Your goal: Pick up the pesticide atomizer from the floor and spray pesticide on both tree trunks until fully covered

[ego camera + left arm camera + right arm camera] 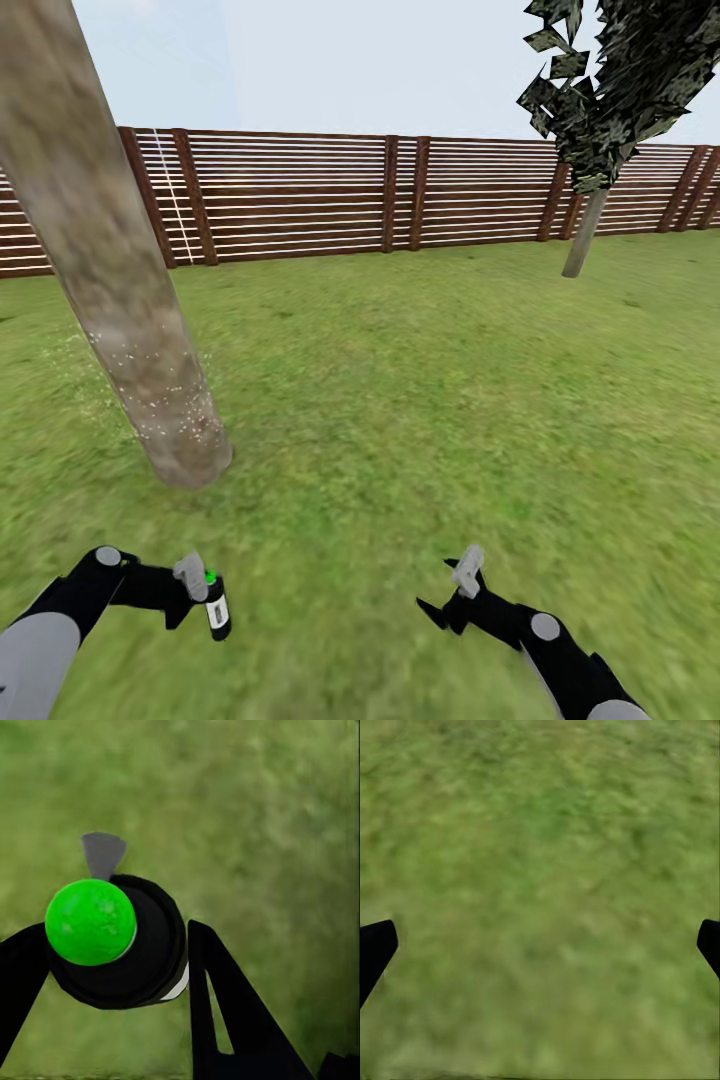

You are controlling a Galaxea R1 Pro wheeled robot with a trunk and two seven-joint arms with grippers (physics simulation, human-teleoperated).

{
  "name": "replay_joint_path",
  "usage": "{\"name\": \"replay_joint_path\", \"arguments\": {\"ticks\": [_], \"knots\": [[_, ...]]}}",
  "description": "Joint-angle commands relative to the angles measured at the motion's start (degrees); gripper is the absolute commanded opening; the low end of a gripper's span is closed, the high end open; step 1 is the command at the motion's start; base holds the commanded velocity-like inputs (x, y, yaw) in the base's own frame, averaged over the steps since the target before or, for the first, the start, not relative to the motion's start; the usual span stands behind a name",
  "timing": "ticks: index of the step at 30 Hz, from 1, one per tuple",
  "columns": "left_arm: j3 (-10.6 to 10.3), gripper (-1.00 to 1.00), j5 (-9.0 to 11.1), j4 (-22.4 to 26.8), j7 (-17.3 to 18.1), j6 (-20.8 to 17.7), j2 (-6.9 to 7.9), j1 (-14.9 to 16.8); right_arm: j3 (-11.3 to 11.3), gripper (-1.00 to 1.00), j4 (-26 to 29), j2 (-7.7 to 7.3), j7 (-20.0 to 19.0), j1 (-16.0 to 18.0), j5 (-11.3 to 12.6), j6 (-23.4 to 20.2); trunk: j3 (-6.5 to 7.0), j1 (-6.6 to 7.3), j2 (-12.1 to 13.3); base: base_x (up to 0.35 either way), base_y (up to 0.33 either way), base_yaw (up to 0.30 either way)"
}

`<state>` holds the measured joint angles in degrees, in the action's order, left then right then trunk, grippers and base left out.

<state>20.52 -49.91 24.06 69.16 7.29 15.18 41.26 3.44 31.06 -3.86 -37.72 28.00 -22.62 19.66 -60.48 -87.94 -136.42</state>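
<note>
While your left gripper [200, 590] is pinching the pesticide atomizer [217, 606], its two black fingers [225, 1005] pressed against the dark body on either side, you are carrying the can upright and low over the grass, at about seven o'clock in the head view; the left wrist view is looking straight down on the green cap [91, 922]. Your right gripper [455, 590] is hanging spread and holding nothing, at about five o'clock, with only its finger tips [375, 949] showing at the edges of its own wrist view over bare grass [540, 870]. Out from the can, the near tree trunk [110, 260] is leaning up from eight o'clock, and fine white specks of pesticide [150, 385] are dotting its lower part, while the stretch above looks bare. I am judging that you are not spraying the first trunk now and are only partway through. Next you are needing to lift the can and turn its nozzle toward the trunk, working upward over the bare part. Farther off, the second tree [585, 235] is standing at one o'clock in front of the fence [400, 195], well apart from you and apparently unsprayed.
</note>
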Motion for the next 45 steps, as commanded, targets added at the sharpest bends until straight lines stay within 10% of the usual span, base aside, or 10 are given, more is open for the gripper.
{"name": "replay_joint_path", "arguments": {"ticks": [1,5,8,11,12,20,30,45], "knots": [[-0.8,-1.00,-1.5,0.0,0.3,0.0,-0.12,0.1,0.0,1.00,0.2,0.06,-1.6,0.3,-1.7,0.0,0.00,0.00,0.0,-0.001,0.000,0.000],[-8.1,-1.00,-4.2,0.0,0.4,-0.7,-0.76,0.1,-0.1,1.00,0.3,2.42,-6.0,0.8,-4.6,-0.1,0.00,0.00,0.0,0.000,0.000,0.000],[-8.8,-1.00,-4.4,0.0,0.1,-0.8,-1.85,0.1,-1.3,1.00,0.3,3.60,-6.5,0.8,-4.9,-0.1,0.00,0.00,0.0,0.000,0.000,0.000],[-10.2,-1.00,-6.0,0.0,-0.3,-1.1,-3.50,0.2,-10.5,1.00,0.4,4.44,-6.5,0.8,-4.8,-0.1,0.00,0.00,0.0,0.000,0.000,0.000],[-10.5,-1.00,-6.3,0.0,-0.4,-1.2,-3.99,0.2,-12.4,-1.00,0.4,4.62,-6.5,0.8,-4.7,-0.1,0.00,0.00,0.0,0.000,0.000,0.000],[-11.0,-1.00,-7.6,1.6,-0.5,-1.2,-7.59,0.2,-13.7,-1.00,2.1,6.69,-9.7,1.0,-4.6,-0.2,0.00,0.00,0.0,0.000,0.000,0.000],[-10.9,-1.00,-16.6,3.1,-0.6,-1.4,-15.50,0.2,-13.8,-1.00,3.3,8.58,-9.9,1.0,-4.6,-0.2,0.00,0.00,0.0,0.000,0.000,0.000],[-10.9,-1.00,-17.1,3.1,-0.5,-1.2,-21.71,0.0,-13.8,-1.00,5.3,8.69,-9.8,1.0,-4.5,-0.2,0.00,0.00,0.0,0.000,0.000,0.000]]}}
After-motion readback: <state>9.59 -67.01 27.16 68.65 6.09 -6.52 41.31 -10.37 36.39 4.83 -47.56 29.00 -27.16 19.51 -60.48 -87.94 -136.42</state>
